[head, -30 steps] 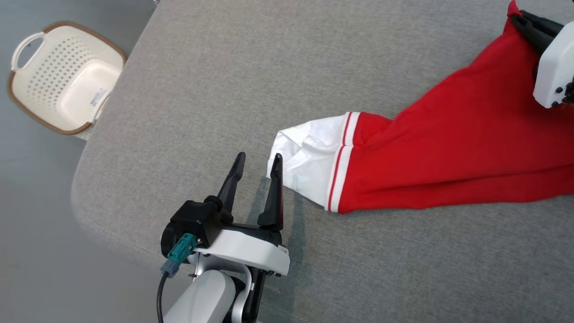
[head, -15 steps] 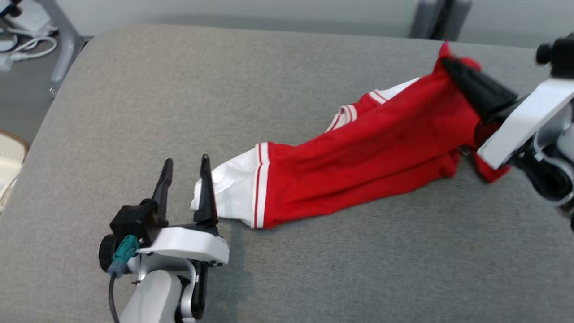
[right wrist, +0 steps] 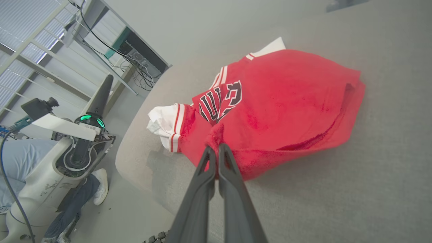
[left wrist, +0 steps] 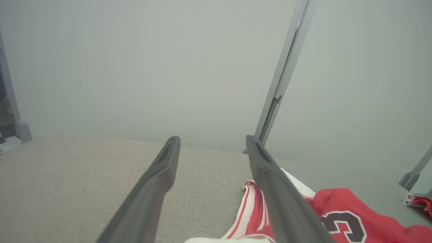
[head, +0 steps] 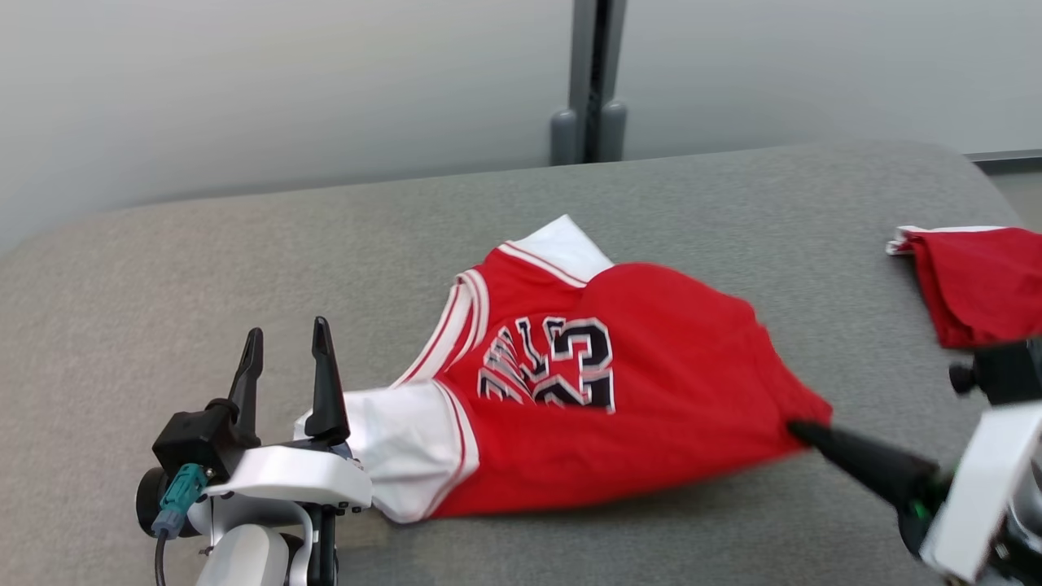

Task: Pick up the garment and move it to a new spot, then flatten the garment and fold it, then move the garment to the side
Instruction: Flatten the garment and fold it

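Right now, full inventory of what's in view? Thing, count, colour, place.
jersey: 1, red with white sleeves and a 23, crumpled mid-table
second garment: 1, red with white trim, at the table's right edge
table: 1, grey fabric top, under both garments
post: 1, grey, behind the table's far edge
desk: 1, dark, with cables, beyond the table in the right wrist view
person's foot: 1, white shoe, on the floor by the robot's base
left gripper: 1, dark fingers, open, beside the jersey's white sleeve
right gripper: 1, dark fingers, shut on the jersey's red edge
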{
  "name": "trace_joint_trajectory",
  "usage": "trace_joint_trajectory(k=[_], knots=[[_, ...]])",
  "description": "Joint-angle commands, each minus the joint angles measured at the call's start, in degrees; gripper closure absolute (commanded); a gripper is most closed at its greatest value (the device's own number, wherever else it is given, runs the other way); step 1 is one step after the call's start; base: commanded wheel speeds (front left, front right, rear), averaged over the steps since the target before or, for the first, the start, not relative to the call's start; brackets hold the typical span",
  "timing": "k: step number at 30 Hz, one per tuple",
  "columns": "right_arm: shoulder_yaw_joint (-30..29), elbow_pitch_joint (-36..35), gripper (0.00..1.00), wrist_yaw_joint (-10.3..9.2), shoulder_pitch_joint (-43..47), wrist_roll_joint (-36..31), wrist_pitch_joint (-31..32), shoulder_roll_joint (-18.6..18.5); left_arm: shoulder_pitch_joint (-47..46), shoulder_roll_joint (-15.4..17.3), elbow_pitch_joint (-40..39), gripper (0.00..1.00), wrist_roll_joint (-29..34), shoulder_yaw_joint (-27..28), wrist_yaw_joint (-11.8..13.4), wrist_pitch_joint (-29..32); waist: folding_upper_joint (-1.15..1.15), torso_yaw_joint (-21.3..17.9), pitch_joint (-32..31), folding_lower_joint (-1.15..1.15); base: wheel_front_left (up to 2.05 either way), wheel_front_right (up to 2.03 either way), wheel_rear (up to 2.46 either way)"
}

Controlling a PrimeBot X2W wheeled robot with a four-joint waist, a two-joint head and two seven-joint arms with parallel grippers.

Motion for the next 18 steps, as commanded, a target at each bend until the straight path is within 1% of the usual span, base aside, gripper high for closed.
trace_joint_trajectory(k=[1,2,5,7,9,11,12,13,16,18], knots=[[0.42,-1.64,1.00,0.00,2.82,1.37,1.98,-1.87,0.82,0.25,0.03,0.00,0.11,0.18,-0.22,-0.18,0.00,-1.82,-1.32,0.00,0.00,0.00,0.00],[0.42,-1.64,1.00,0.00,2.82,1.37,1.98,-1.87,0.82,0.25,0.03,0.00,0.11,0.18,-0.22,-0.18,0.00,-1.82,-1.32,0.00,0.00,0.00,0.00],[0.86,-3.19,1.00,0.00,6.83,2.65,5.55,-4.59,0.80,0.27,0.12,0.00,-0.15,0.01,-0.30,-0.19,0.00,-2.43,-1.53,0.00,0.00,0.00,0.00],[1.03,-2.28,1.00,0.00,9.42,1.63,8.06,-5.81,0.79,0.25,0.07,0.00,-0.34,-0.18,-0.27,-0.18,0.00,-2.65,-1.52,0.00,0.00,0.00,0.00],[1.07,-0.43,1.00,0.00,11.31,0.29,8.94,-5.71,0.65,0.26,0.06,0.00,-0.42,-0.40,-0.28,-0.18,0.00,-2.63,-1.43,0.00,0.00,0.00,0.00],[1.13,1.65,1.00,0.00,13.09,-0.33,9.50,-4.74,0.39,0.26,0.06,0.00,-0.48,-0.73,-0.34,-0.18,0.00,-2.36,-1.28,0.00,0.00,0.00,0.00],[1.11,2.69,0.83,0.00,13.62,-0.60,9.23,-4.35,0.29,0.26,0.05,0.00,-0.49,-0.90,-0.39,-0.18,0.00,-2.18,-1.15,0.00,0.00,0.00,0.00],[1.12,3.79,0.00,0.00,14.24,0.03,9.39,-4.05,0.20,0.26,-0.01,0.00,-0.49,-1.05,-0.41,-0.18,0.00,-1.95,-0.98,0.00,0.00,0.00,0.00],[1.08,5.10,0.00,0.00,14.02,0.45,9.84,-3.17,0.11,0.24,0.13,0.00,-0.15,-1.45,-0.51,-0.18,0.00,-1.17,-0.55,0.00,0.00,0.00,0.00],[0.31,5.63,0.00,0.00,12.29,0.29,8.60,-3.08,0.05,0.24,0.19,0.00,0.05,-1.68,-0.49,-0.18,0.00,-0.60,-0.19,0.00,0.00,0.00,0.00]])
